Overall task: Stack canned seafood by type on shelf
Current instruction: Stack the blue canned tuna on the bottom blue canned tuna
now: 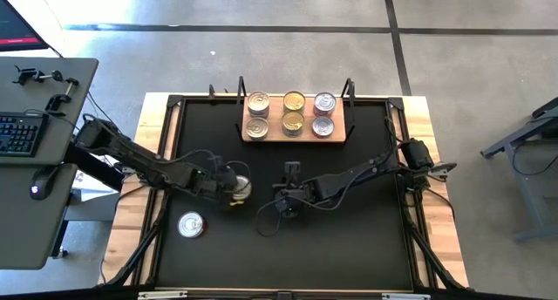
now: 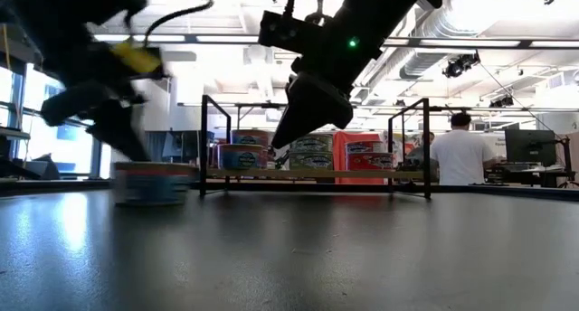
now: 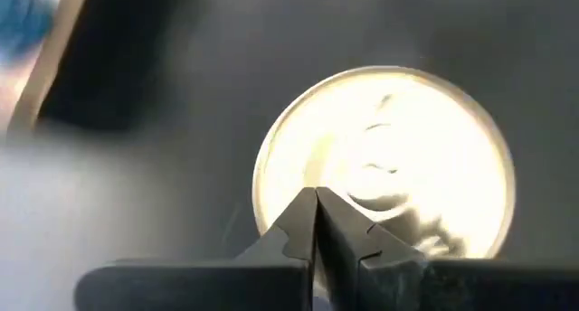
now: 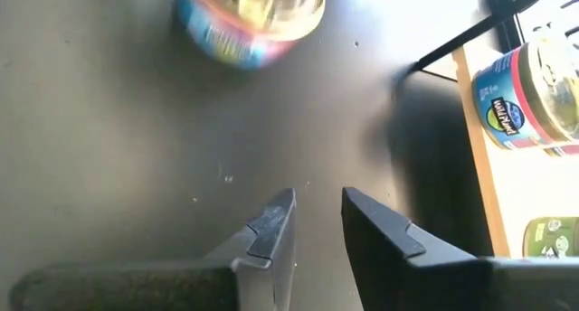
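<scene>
1. The shelf [image 1: 296, 134] is sitting at the far edge of the black mat [image 1: 349, 239], with six cans standing on it in three columns of two: silver [image 1: 258, 102] at the left, gold [image 1: 294, 101] in the middle, purple-tinted [image 1: 324, 102] at the right.
2. The left gripper [image 1: 228, 188] is hovering directly over a loose silver can [image 1: 241, 188] near the middle of the mat; in the left wrist view its fingers [image 3: 298, 230] are pressing together, holding nothing, with the can's lid [image 3: 389, 157] just below them.
3. The right gripper [image 1: 286, 204] is hanging just beside that can, on its right, with its fingers [image 4: 271, 225] standing slightly apart and gripping nothing.
4. Another silver can [image 1: 191, 225] is lying near the mat's left edge, well apart from both grippers.
5. The front half and right side of the mat are offering open room, and a bare strip is separating the grippers from the shelf.
</scene>
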You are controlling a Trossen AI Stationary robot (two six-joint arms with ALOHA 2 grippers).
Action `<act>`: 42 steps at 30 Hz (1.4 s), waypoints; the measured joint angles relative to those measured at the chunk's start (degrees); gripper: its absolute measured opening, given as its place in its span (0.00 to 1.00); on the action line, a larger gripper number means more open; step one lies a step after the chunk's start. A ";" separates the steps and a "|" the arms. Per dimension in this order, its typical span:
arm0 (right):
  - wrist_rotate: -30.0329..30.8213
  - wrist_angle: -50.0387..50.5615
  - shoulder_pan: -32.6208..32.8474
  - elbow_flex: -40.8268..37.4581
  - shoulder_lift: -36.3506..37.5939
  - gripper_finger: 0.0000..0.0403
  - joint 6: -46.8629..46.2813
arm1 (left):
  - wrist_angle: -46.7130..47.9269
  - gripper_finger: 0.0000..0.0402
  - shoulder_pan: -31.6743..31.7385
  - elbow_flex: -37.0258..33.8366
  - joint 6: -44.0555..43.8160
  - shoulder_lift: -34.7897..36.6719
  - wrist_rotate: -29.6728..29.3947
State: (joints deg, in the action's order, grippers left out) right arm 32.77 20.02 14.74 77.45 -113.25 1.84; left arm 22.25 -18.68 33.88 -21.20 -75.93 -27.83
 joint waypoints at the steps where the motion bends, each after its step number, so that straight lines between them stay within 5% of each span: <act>1: -0.13 -0.24 -0.11 0.00 0.00 0.21 0.11 | -6.25 0.00 0.28 -0.57 6.34 -0.13 1.07; 4: -0.84 -0.60 -0.11 0.00 0.00 0.21 0.11 | -24.61 0.00 0.32 -2.08 25.74 -0.75 6.34; 7: -1.70 0.10 -0.11 0.00 0.00 0.21 -0.51 | -28.60 0.00 -0.29 -1.84 33.47 -0.94 6.22; 12: -1.75 -2.30 -0.09 -1.73 0.02 0.21 -1.82 | -26.81 0.03 -1.10 -0.38 31.76 -0.19 7.51; 17: -1.77 -18.08 -0.61 -9.67 0.02 0.21 -0.34 | -26.77 0.17 -1.25 -0.44 28.17 -1.85 14.48; 21: -1.73 -28.83 -0.62 -14.56 0.06 0.21 0.59 | -28.51 0.30 -0.19 -0.49 25.94 -6.21 14.85; 26: -1.51 -29.63 -0.01 -15.74 1.11 0.21 0.61 | -29.89 0.36 0.93 0.54 25.82 -12.32 14.86; 30: -1.19 -28.68 1.00 -15.47 2.82 0.21 2.32 | -30.17 0.27 1.47 1.99 25.54 -14.95 14.19; 35: 0.72 -24.88 3.24 -15.47 8.28 0.21 3.78 | -30.11 0.03 1.41 2.43 26.73 -15.20 14.29; 42: 6.76 -31.02 6.41 -24.96 16.56 0.21 3.37 | -35.91 0.00 -0.89 -0.39 30.40 -14.53 13.69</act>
State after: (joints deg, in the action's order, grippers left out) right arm 39.53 -11.00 21.16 52.49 -96.69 5.21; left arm -13.65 -19.58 33.49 9.20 -90.45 -14.14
